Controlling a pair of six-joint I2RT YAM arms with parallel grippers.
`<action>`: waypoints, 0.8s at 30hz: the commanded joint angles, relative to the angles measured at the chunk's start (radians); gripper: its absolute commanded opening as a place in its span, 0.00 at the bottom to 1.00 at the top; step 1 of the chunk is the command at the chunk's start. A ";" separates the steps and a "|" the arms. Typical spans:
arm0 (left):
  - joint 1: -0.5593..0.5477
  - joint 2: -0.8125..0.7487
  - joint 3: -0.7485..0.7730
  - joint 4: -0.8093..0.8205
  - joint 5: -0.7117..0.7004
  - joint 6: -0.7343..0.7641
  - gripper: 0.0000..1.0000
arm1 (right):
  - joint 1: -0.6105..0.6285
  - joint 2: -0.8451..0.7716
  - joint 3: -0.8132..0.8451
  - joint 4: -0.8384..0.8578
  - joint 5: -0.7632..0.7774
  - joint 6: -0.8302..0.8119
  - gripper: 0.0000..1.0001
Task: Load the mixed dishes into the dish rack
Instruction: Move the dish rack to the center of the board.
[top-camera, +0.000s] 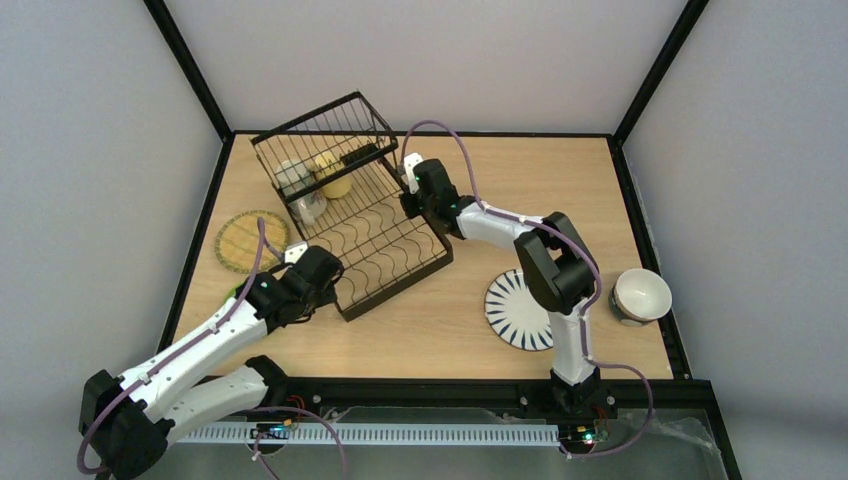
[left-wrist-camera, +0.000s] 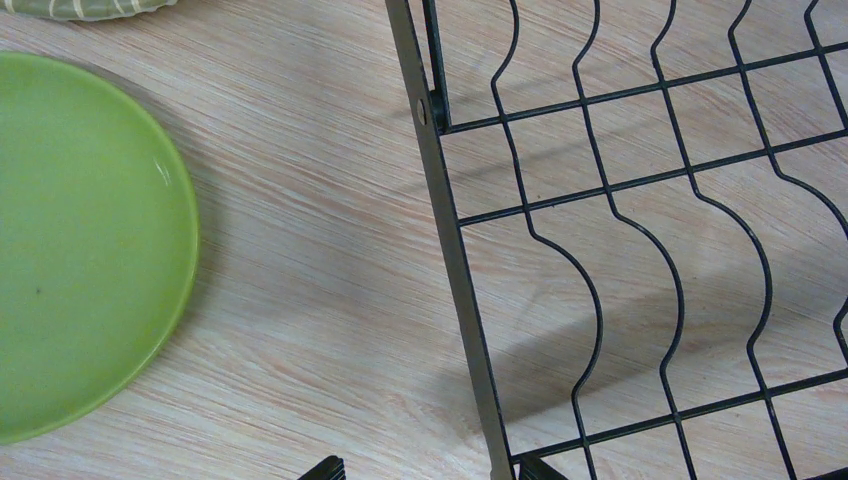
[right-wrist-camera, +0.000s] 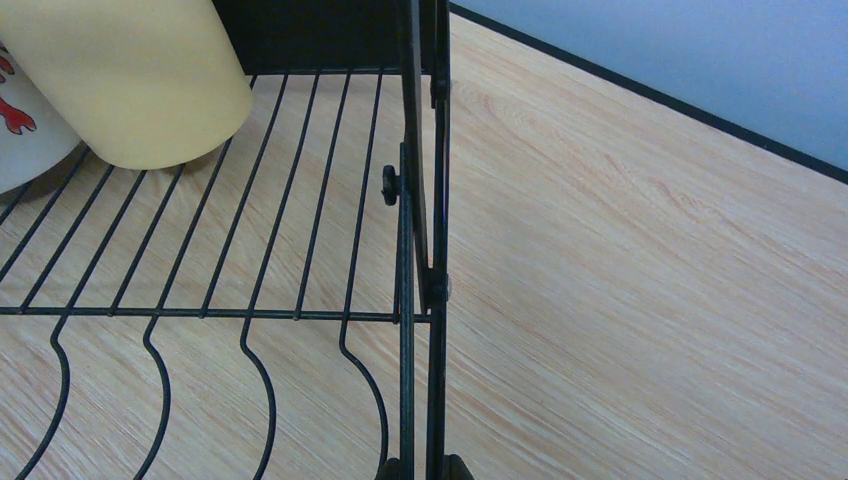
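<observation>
Straddling the dish rack's (left-wrist-camera: 453, 260) near-left frame wire, the left gripper (left-wrist-camera: 430, 468) has its jaws apart, while the right gripper (right-wrist-camera: 425, 468) looks pinched onto the far-right edge, probably to steady or shift the rack; the lime-green small plate (left-wrist-camera: 80, 250) lies just left, unloaded

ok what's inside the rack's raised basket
Nothing that I can see; a yellow mug and at least one pale cup stand beneath it. Wires of the dish rack partly cover them, so the count is unclear.
</observation>
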 joint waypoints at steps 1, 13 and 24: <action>0.000 -0.016 -0.022 -0.042 -0.010 0.017 0.99 | -0.010 -0.155 0.026 0.262 -0.002 0.074 0.00; 0.000 -0.006 -0.020 -0.033 -0.005 0.018 0.99 | -0.018 -0.143 -0.029 0.272 0.027 0.104 0.00; 0.000 0.025 -0.011 -0.023 0.003 0.012 0.99 | -0.047 -0.145 -0.074 0.265 0.044 0.143 0.00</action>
